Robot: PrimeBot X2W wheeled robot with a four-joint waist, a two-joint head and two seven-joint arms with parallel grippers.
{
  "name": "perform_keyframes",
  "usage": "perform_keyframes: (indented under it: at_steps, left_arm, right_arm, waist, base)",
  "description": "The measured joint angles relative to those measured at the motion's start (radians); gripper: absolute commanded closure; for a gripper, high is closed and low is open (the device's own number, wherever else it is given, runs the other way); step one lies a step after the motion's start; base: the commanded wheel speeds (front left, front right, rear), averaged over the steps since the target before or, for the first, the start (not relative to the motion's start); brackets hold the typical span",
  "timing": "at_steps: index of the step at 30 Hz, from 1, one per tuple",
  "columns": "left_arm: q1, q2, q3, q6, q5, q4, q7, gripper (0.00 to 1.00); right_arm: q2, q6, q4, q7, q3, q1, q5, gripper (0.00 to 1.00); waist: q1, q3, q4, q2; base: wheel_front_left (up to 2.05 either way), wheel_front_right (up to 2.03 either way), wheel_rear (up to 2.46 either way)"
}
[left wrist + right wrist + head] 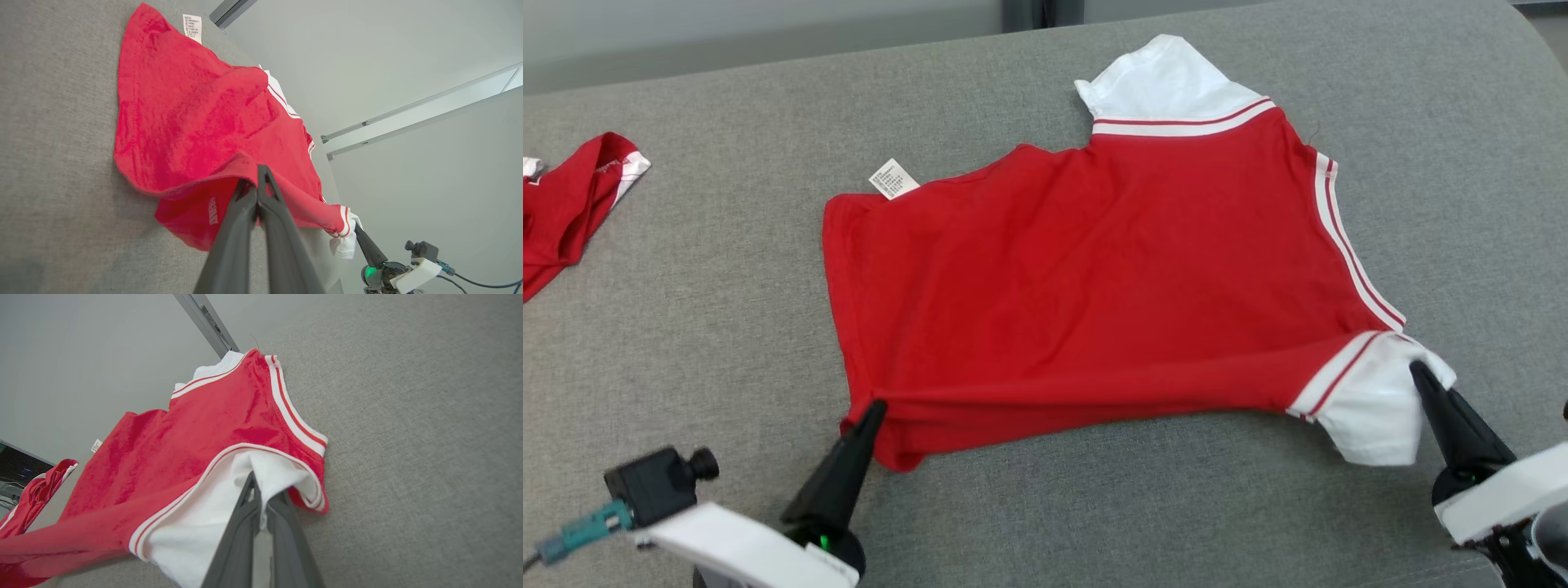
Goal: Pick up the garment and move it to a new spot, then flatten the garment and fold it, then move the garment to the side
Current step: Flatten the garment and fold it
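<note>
Two pinches, both clamped. I see my left gripper (876,407) closed on the hem corner of the red knit shirt with white striped sleeves (1094,278), my right gripper (1419,371) closed on its nearer sleeve. Shirt lies spread on the grey woven surface (727,327), near edge taut between them.

Grey fabric surface (727,310): red garment (1094,278) mid, 2nd red cloth (564,212) far left.
</note>
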Motion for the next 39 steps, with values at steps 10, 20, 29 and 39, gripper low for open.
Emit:
perform_keyframes:
  at_steps: [10, 20, 29, 39]
  left_arm:
    - [-0.297, 0.011, 0.017, 0.028, -0.001, 0.184, 0.100, 1.00]
    - [-0.475, 0.027, -0.031, 0.021, 0.069, 0.396, 0.141, 1.00]
    - [-0.430, 0.032, -0.046, 0.006, 0.108, 0.447, 0.086, 0.00]
    - [-0.279, 0.018, -0.079, 0.036, 0.119, 0.353, 0.054, 0.00]
  right_arm:
    - [0.040, 0.000, 0.047, 0.149, 0.013, -0.232, -0.088, 1.00]
    - [0.046, 0.000, 0.156, 0.113, 0.101, -0.400, -0.170, 1.00]
    - [0.013, 0.000, 0.240, -0.006, 0.143, -0.417, -0.250, 0.00]
    - [-0.060, 0.000, 0.218, 0.035, 0.092, -0.275, -0.289, 0.00]
  waist:
    - [0.0000, 0.049, -0.009, 0.0000]
    - [0.0000, 0.083, -0.020, 0.0000]
    - [0.0000, 0.054, -0.015, 0.0000]
    - [0.0000, 0.040, -0.003, 0.0000]
  base:
    - [0.00, 0.00, 0.00]
    - [0.00, 0.00, 0.00]
    - [0.00, 0.00, 0.00]
    - [0.00, 0.00, 0.00]
